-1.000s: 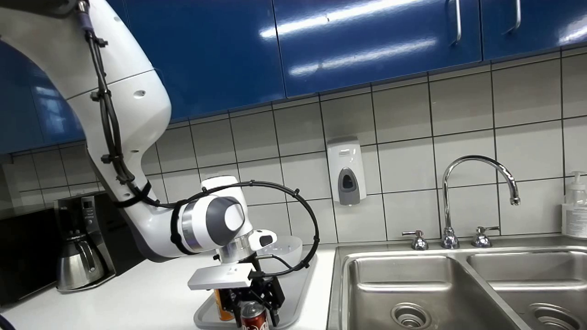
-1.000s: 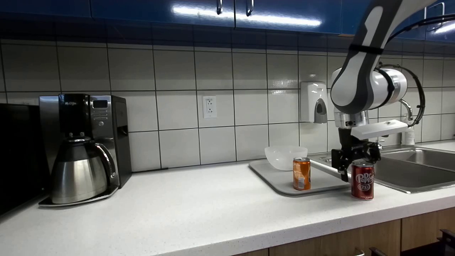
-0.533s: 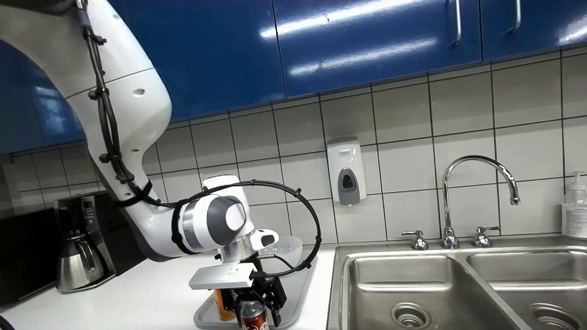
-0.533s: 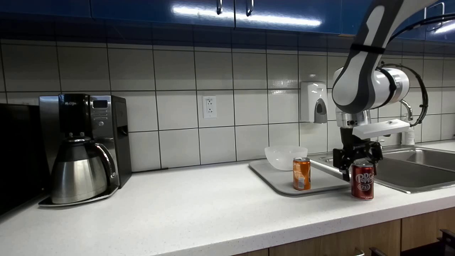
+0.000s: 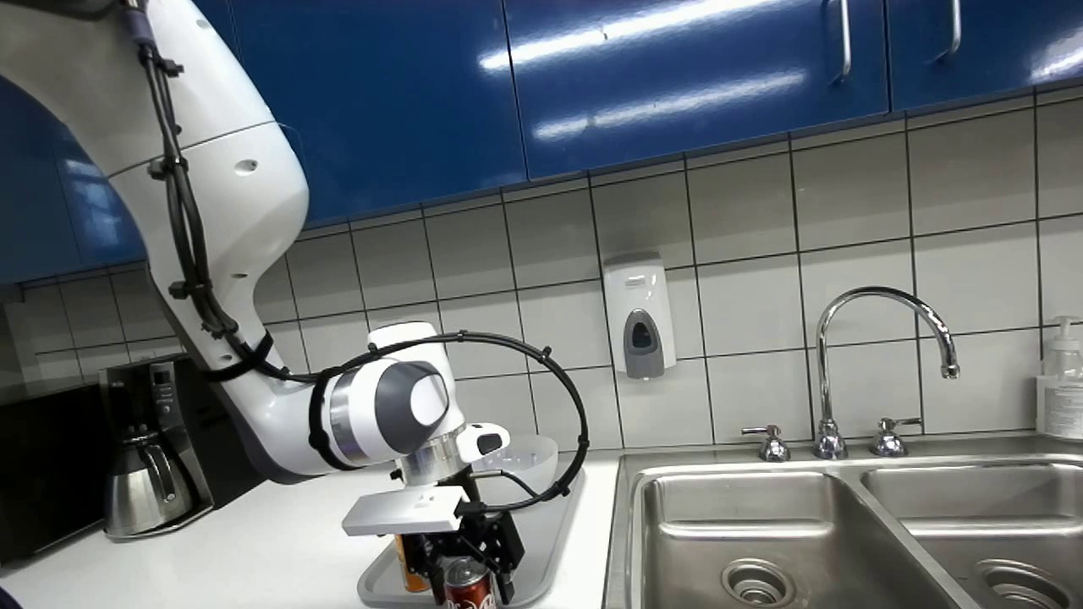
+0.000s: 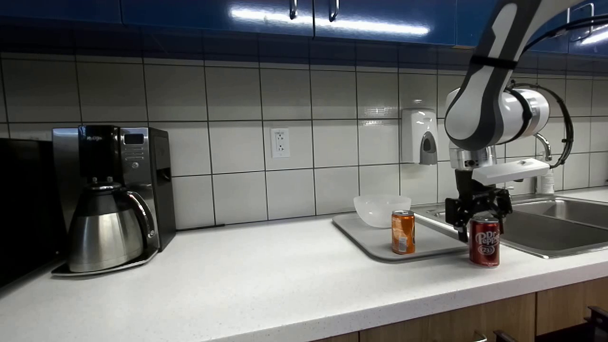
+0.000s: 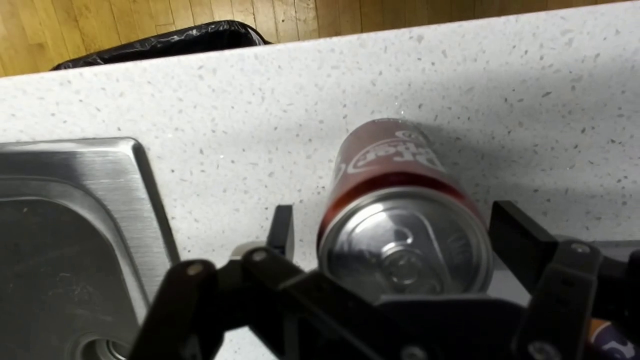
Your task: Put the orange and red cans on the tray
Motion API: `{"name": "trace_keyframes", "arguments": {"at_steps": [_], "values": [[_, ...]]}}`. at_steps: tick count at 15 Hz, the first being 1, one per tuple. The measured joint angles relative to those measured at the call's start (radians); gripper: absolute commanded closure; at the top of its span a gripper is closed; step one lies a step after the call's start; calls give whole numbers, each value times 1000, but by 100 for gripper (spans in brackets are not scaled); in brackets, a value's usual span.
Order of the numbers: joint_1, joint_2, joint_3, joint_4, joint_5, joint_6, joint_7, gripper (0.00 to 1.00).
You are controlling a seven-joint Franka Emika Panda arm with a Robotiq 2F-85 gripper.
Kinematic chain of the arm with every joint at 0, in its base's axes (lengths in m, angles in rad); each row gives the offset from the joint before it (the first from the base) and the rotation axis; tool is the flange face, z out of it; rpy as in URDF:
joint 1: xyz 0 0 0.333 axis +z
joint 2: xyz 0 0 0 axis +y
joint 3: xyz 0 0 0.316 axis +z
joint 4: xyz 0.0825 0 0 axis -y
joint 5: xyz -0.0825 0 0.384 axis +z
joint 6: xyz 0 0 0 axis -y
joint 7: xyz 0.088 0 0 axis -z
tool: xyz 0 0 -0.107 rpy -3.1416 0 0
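The red can [image 6: 484,247] stands upright on the white counter, just off the near right edge of the gray tray [image 6: 351,230]. The orange can [image 6: 403,232] stands upright on the tray. Both cans show in an exterior view, where the red can [image 5: 470,588] is cut by the bottom edge and the orange can [image 5: 412,577] is partly hidden by the gripper. In the wrist view my gripper [image 7: 393,222] is open, its fingers on either side of the red can's top [image 7: 405,245]. A gap shows at the left finger [image 7: 282,227]; the right finger is very close, contact unclear.
A translucent white bowl [image 6: 375,209] sits on the back of the tray. The steel sink [image 5: 736,541] lies beside the tray. A coffee maker [image 6: 114,190] stands at the far left of the counter. The counter's front edge runs near the red can.
The arm has shifted slightly, and the gripper stays around the red can, still open. Both cans and the tray have not moved.
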Motion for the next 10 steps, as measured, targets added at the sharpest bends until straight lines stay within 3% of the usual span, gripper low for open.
{"name": "trace_keyframes", "arguments": {"at_steps": [2,3,5,9,10], "values": [[0,-11,0,-8,0,0,0,1],[0,-16,0,-11,0,0,0,21],[0,-27,0,-19,0,0,0,30],[0,-48,0,-33,0,0,0,61],[0,-54,0,-37,0,0,0,62]]}}
